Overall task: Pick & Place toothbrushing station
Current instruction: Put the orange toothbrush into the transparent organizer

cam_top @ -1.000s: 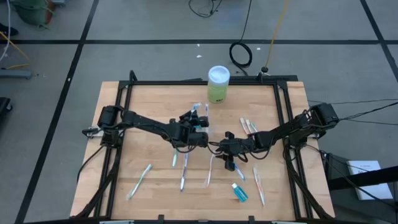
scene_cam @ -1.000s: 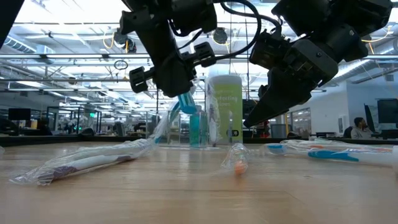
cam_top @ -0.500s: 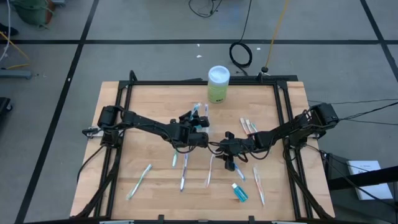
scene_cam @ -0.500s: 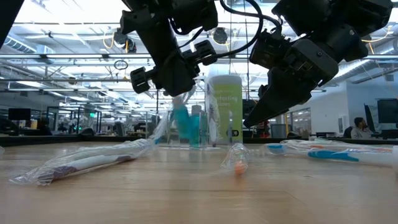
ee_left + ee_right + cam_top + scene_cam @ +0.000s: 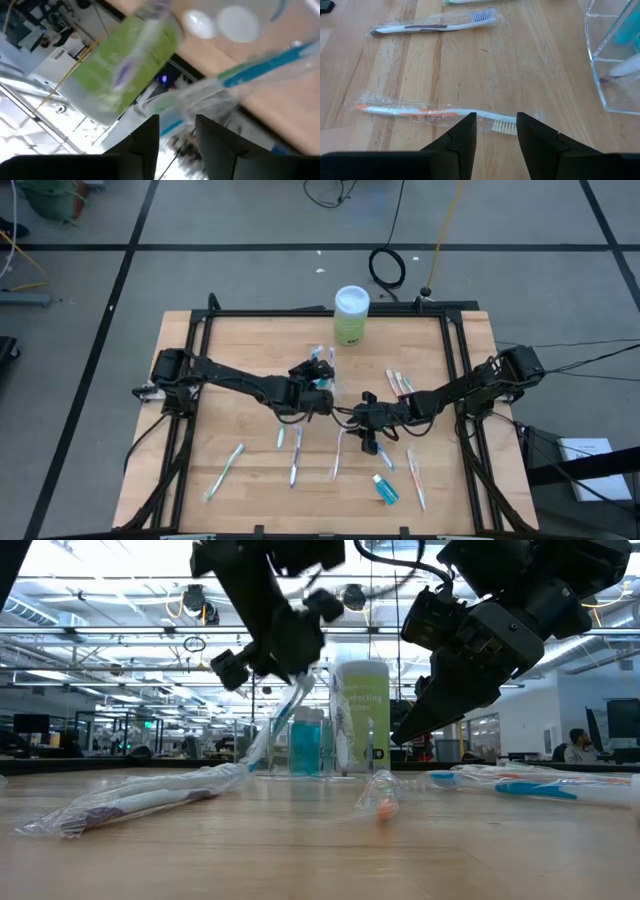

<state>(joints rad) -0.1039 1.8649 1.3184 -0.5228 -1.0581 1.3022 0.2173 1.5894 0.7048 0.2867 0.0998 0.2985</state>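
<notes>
Status at this moment: your left hand [image 5: 318, 383] sits at mid-worktop, just over the toothbrushing station [image 5: 322, 370], the clear compartmented holder standing just on the near side of the green canister [image 5: 351, 315]. In the left wrist view its fingers [image 5: 144, 140] stand apart with nothing between them, and a wrapped teal-handled toothbrush [image 5: 265, 62] lies just beyond them, leaning across the holder. In the low view that brush [image 5: 285, 720] slants into the station [image 5: 300, 745] with its upper end at the hand. I judge that you are at the placing step for this brush: it looks delivered but leaning, not seated upright.

Your right hand [image 5: 368, 438] waits low over the worktop [image 5: 250, 345], right of centre. Its fingers [image 5: 461, 137] stand apart, empty, above a wrapped orange-handled toothbrush [image 5: 432, 112]; a second wrapped brush [image 5: 435, 24] lies further off, and the station's wall [image 5: 602, 60] shows to one side.

Next move, in my judgement: lift the left hand clear without dragging the wrapper, then bring the right hand down across the orange handle. The loose wrapper may slip, so close squarely on the handle.
</notes>
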